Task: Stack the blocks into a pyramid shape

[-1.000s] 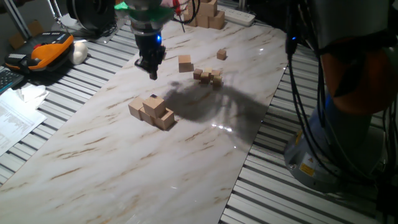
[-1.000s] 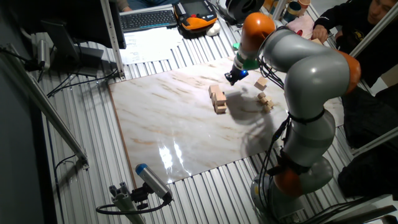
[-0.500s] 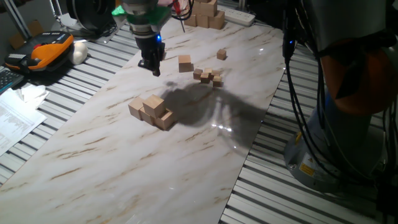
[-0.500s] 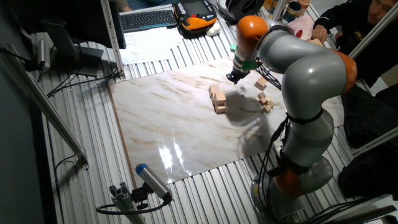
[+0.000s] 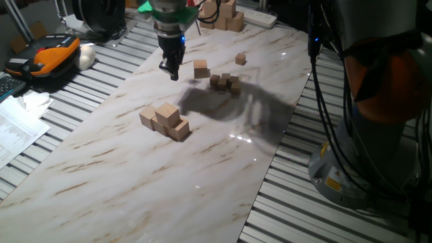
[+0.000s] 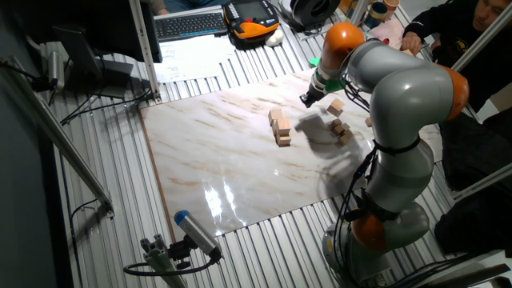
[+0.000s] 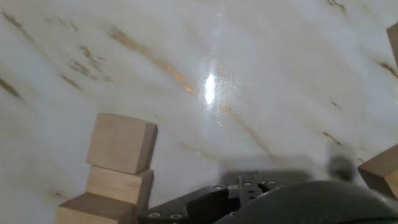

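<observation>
Blocks apart from tilted tool, empty, jaw state unclear, above table.

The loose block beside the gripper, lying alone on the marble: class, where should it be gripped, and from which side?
Grip the loose block across two opposite upright faces, coming straight down from above. It sits flat and apart from the small cubes, so its sides look free. The gripper hangs just beside it.
</observation>
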Tool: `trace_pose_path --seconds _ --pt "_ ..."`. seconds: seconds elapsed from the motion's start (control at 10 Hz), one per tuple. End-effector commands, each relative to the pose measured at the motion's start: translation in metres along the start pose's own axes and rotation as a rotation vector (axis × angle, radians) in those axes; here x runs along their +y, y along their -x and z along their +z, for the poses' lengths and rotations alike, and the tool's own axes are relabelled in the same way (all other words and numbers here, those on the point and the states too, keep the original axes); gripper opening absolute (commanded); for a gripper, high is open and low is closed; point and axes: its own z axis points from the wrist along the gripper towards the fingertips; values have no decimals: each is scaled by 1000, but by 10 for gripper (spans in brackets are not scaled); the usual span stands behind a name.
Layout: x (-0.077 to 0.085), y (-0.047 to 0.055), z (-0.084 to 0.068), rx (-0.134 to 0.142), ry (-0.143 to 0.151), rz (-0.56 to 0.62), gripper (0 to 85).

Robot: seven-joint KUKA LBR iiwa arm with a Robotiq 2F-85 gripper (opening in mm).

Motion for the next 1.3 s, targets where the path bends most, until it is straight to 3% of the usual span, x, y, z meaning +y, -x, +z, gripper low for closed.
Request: trace_pose_path --seconds 0.0,0.2,0.3,0.5,0.6,0.7,0.8,0.9,1.0,1.1,1.2 --pt "0 0 0 1 13 71 0" --pt "0 0 0 3 2 214 0" --pt "0 0 0 15 27 261 0" --pt "0 0 0 -10 -30 285 0" --pt "0 0 0 -9 -14 282 0" --pt "0 0 0 -2 -34 256 0" --pt "-1 0 1 18 -59 217 170" --pt "-8 1 4 28 -45 204 340" --pt "-14 3 6 23 -59 210 340" --pt "-23 5 8 24 -63 216 510" --pt "-29 8 8 22 -78 237 510"
